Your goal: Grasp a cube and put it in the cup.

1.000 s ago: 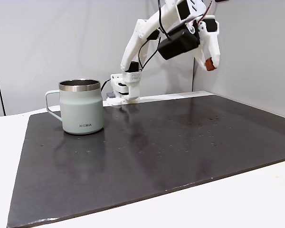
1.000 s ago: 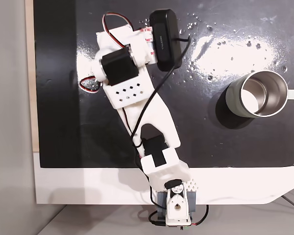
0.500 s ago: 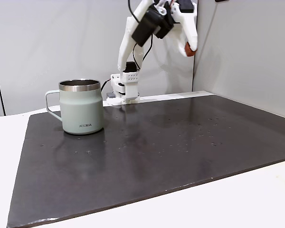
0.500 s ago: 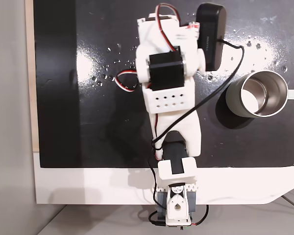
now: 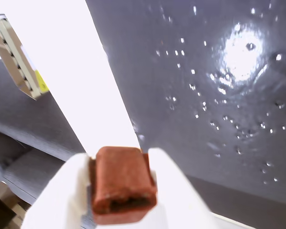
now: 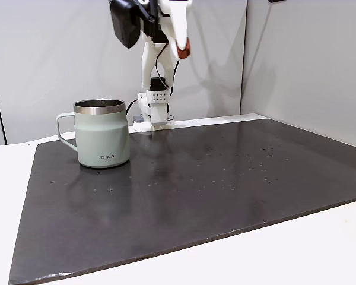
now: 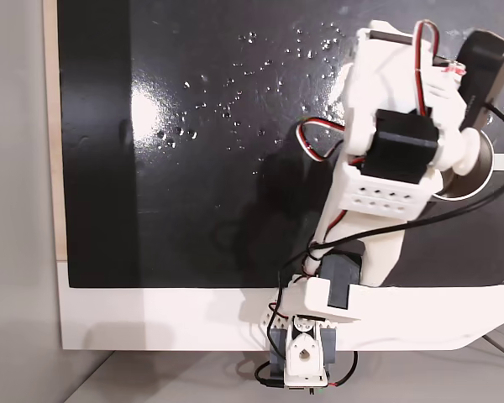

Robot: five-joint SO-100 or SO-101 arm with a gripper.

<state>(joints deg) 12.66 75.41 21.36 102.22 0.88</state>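
Note:
My gripper (image 5: 121, 193) is shut on the cube (image 5: 123, 183), a small reddish-brown block pinched between two white fingers in the wrist view. From the side in a fixed view, the gripper (image 6: 183, 53) hangs high with the cube (image 6: 183, 48) at its tip, above and to the right of the cup (image 6: 101, 133). That pale green mug stands upright on the black mat (image 6: 225, 178), handle pointing left. From above in a fixed view, the arm (image 7: 391, 159) covers most of the cup (image 7: 480, 170), leaving a slice of its steel rim showing.
The arm's base (image 6: 154, 110) stands at the mat's far edge, just right of the cup. Small droplets speckle the black mat (image 7: 193, 168). White table (image 6: 320, 243) surrounds the mat, and grey wall panels stand behind.
The arm has swung with the cube toward the cup: leftward and higher in the side view, rightward in the top view, where it now covers the cup.

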